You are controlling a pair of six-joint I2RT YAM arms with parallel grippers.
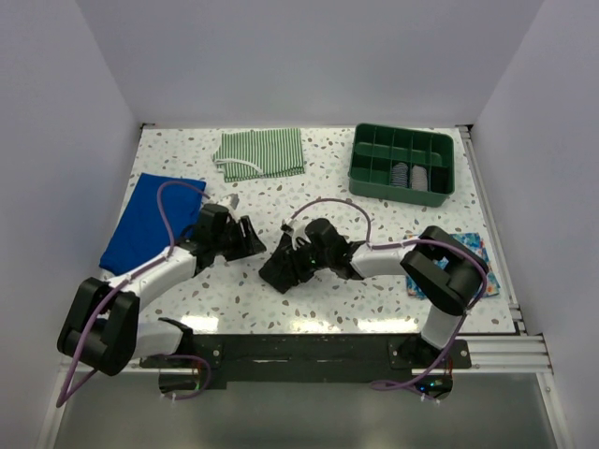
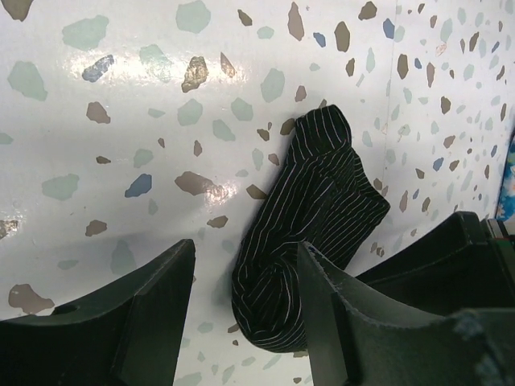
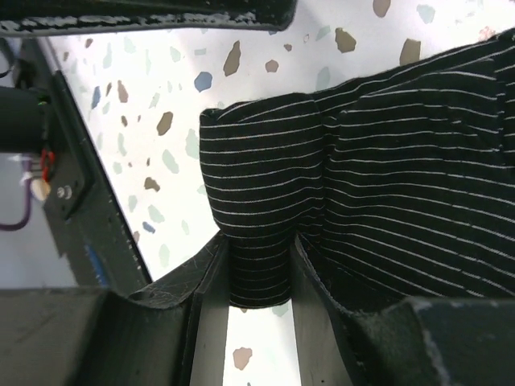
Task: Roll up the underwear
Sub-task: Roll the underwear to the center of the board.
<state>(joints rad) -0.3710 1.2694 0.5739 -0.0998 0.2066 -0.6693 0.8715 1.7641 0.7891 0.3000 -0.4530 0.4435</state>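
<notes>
Underwear lies bunched mid-desk, long axis apparently near-left to far-right. Right end effector is clamped on one fold. Left end effector is apart, just left of it.

The underwear is soft, matt black cloth woven with thin white stripes. The table is smooth and glossy, a speckled stone-look top catching glare. The left gripper and right gripper are matt black plastic, scuffed pale along the edges. The green tray looks like smooth plastic.
</notes>
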